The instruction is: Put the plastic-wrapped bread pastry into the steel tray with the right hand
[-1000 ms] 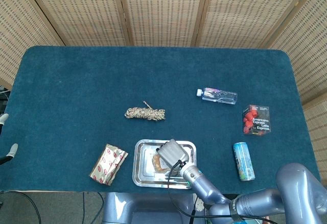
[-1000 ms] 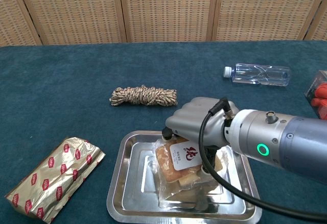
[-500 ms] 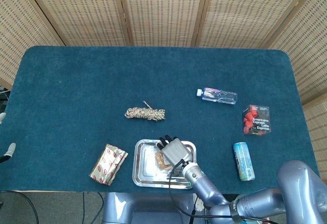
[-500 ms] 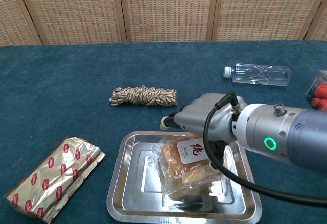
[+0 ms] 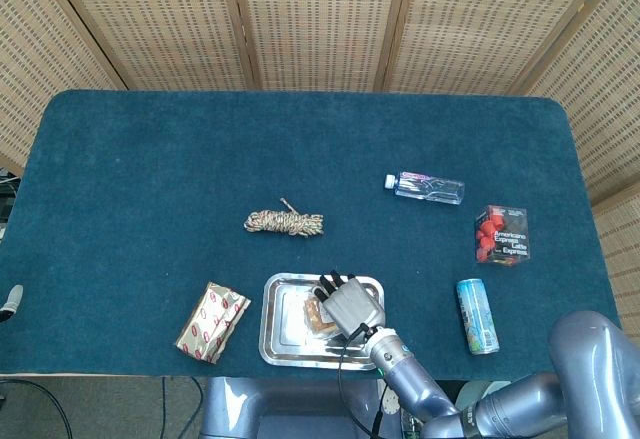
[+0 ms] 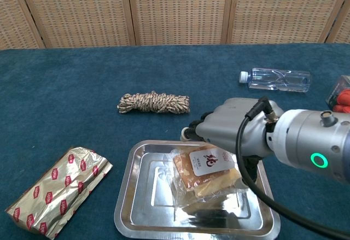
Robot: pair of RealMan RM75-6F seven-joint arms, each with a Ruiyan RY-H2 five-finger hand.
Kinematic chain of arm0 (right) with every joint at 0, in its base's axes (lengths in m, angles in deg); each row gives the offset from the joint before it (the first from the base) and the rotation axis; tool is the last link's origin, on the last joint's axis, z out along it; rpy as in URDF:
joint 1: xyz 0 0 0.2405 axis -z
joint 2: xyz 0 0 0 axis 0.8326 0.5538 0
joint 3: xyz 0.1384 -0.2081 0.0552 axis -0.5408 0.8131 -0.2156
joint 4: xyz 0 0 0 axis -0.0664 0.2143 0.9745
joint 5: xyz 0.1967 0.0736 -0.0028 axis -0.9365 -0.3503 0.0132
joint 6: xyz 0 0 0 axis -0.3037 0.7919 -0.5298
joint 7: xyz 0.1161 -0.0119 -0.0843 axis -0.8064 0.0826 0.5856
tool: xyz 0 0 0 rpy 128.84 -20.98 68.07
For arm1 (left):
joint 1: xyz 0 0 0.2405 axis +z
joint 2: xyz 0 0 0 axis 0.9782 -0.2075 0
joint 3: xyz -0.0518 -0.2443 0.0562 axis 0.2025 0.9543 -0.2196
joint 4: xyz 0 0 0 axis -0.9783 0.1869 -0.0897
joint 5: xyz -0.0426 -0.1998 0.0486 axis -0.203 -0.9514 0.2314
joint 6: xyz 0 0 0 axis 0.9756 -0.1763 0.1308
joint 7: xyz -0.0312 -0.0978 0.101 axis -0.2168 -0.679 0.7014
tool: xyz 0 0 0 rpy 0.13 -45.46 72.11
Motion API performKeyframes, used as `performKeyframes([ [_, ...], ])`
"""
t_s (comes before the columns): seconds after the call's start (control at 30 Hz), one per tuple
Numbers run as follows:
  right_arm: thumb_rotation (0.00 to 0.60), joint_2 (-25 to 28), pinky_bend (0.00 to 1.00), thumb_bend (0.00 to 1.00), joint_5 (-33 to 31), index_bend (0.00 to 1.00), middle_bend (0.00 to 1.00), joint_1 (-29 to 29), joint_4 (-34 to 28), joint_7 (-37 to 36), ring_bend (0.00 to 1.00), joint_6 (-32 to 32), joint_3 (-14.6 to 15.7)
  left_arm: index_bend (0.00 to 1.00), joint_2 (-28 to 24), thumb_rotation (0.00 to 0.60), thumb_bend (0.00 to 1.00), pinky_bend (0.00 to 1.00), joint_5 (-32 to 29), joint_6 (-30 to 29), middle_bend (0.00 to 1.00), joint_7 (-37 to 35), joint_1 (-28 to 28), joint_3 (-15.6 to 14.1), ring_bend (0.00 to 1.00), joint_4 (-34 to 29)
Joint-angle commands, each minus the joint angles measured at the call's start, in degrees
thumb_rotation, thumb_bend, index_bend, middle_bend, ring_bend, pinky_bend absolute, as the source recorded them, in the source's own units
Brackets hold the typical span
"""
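Grey metallic right hand [image 6: 229, 130], silver-grey cylindrical forearm, glowing green ring light, black looped cable, whitish fingertips

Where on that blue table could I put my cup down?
Bare cloth lies behind the rope and left of the gold packet. It is crowded at the steel tray under the right hand and around the bottle.

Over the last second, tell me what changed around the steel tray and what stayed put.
The right hand let go of the plastic-wrapped bread pastry and drew back toward the robot's right, its fingers now opened above the steel tray. The pastry settled flat in the tray, shifting slightly right. The rope bundle, gold foil packet, water bottle and can stayed where they were.
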State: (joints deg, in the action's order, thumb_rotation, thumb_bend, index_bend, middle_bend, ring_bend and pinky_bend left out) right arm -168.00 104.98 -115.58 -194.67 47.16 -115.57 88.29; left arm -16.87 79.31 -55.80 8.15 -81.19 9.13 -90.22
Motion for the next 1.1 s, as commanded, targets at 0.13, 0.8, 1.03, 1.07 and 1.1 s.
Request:
performKeyframes([
  [0.13,0.600,2.87,0.33,0.22,1.77,0.07,0.07,0.67,-1.68,-0.78,0.09,-1.14,1.11,0.00,-0.26,0.584,0.38,0.00,-0.01,-0.69,0.00,1.33,0.63,-0.04,0.00,-1.19],
  [0.8,0.600,21.96,0.33,0.22,18.25,0.21,0.13,5.14,4.55,-21.75,0.09,9.47,2.69,0.00,0.25,0.583,0.38,0.00,-0.74,-0.45,0.00,5.63,0.83,0.02,0.00,-4.06],
  [1.03,0.600,26.33,0.33,0.22,33.39,0.24,0.16,10.23,12.84,-35.14,0.09,6.61,2.94,0.00,0.30,0.586,0.38,0.00,0.14,-1.82,0.00,8.74,1.37,-0.31,0.00,-6.53],
  [1.07,0.600,26.67,0.33,0.22,35.37,0.25,0.17,11.13,14.16,-36.61,0.09,5.23,2.98,0.00,0.32,0.585,0.38,0.00,0.38,-1.90,0.00,9.19,1.36,-0.39,0.00,-6.96],
  [1.1,0.600,27.03,0.33,0.22,37.19,0.25,0.18,12.15,15.45,-38.12,0.10,3.53,2.95,0.00,0.34,0.584,0.38,0.00,0.75,-1.96,0.00,9.80,1.30,-0.49,0.00,-7.38],
])
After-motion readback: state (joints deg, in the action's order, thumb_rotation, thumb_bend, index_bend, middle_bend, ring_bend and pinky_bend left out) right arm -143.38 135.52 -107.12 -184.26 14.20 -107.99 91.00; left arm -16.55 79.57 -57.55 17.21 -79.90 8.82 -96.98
